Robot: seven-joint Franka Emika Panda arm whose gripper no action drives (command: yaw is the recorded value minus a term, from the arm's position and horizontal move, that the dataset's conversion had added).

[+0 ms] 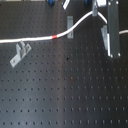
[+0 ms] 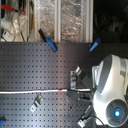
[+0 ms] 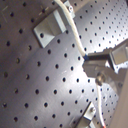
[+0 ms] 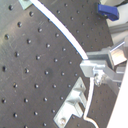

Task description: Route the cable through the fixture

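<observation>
The white cable (image 1: 30, 39) crosses the black perforated board from the first exterior view's left, with its red-orange band (image 1: 58, 36) near the middle grey bracket (image 1: 70, 25). It then rises toward the upper right. My gripper (image 3: 95, 64) is shut on the cable (image 3: 75, 35), as the second wrist view (image 4: 96, 67) also shows. A second bracket (image 4: 72, 102) lies right beside the fingers (image 1: 113, 35). In the second exterior view the cable (image 2: 30, 93) and its band (image 2: 60, 90) run up to the white arm (image 2: 112, 90).
A third bracket (image 1: 19, 54) stands near the first exterior view's left, just below the cable. A bracket (image 1: 106, 37) sits beside the gripper. Blue clips (image 2: 51, 45) (image 2: 95, 44) lie at the board's far edge, with clutter behind them.
</observation>
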